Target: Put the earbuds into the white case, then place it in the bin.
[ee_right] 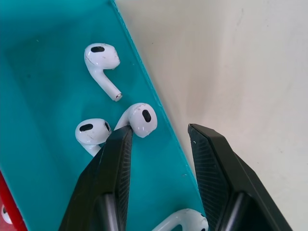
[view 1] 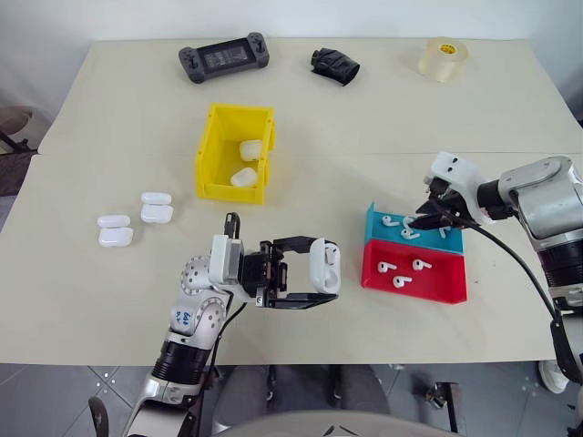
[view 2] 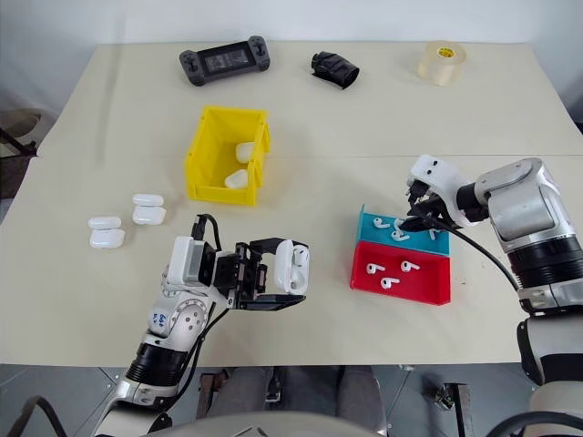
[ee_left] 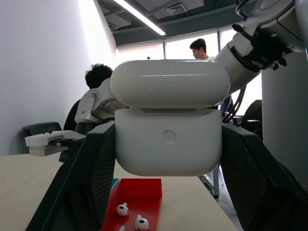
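1. The left claw point(view 1: 314, 278) is clamping the white case point(view 1: 324, 265), glossy and rounded, lid up, at the worktop's point(view 1: 109, 127) six o'clock.
2. The right claw point(ee_right: 159, 144), fingers apart and gripping nothing, is reaching among the earbuds point(ee_right: 139, 118), tiny and stemmed, in the blue tray point(view 1: 378, 218) at four o'clock.
3. The yellow bin point(view 1: 211, 150), around eleven o'clock, is already holding two cases; loading and binning are still remaining.

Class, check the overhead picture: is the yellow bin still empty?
No, two white cases already lie inside the yellow bin.
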